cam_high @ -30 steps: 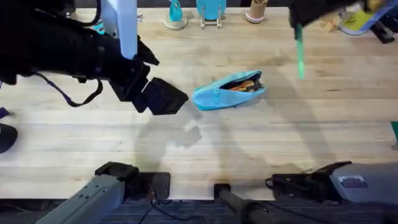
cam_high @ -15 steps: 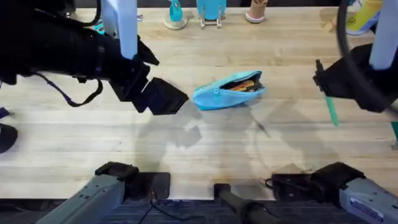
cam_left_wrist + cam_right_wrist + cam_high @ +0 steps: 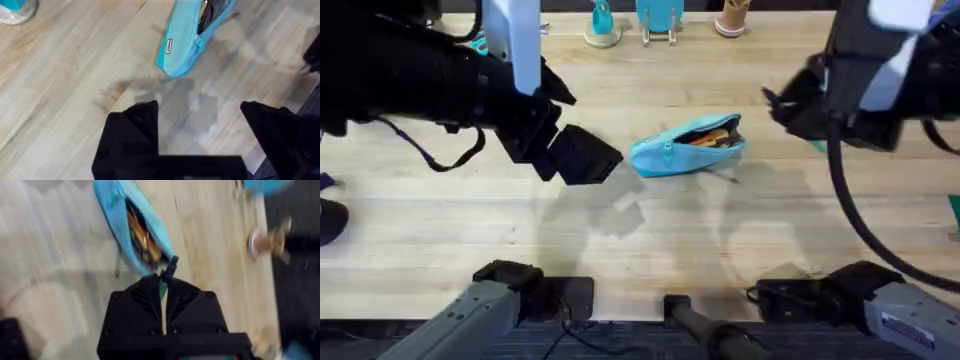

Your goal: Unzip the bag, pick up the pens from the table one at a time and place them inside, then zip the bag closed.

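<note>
The bag point(image 3: 688, 145) lies on its side near the middle of the bench point(image 3: 650, 230), its zipper already drawn back so that the mouth gapes toward the right arm; inside it something orange shows, most likely the orange pen point(image 3: 705, 138), which suggests one of the two pens is already stowed. The left end effector point(image 3: 200, 135) hovers just beside the bag's closed end with its fingers spread wide and holding nothing, placed, it seems, where it can steady the pouch or take the zipper pull once filling is done. The right end effector point(image 3: 165, 287) is pressed together on the green pen point(image 3: 163, 291), whose dark tip pokes out beyond the fingers and points past the open end of the bag, as the right wrist view shows; turning the pen lengthwise along the opening looks like the way to slide it in without catching the fabric. In the overhead view a sliver of green shows beside that arm, to the right of the bag. Compared with half a second ago, the right arm has swung inward from the bench's right edge toward the bag, and the pen that hung plainly below it is now mostly hidden behind the arm; the bag and the left arm have not shifted.
</note>
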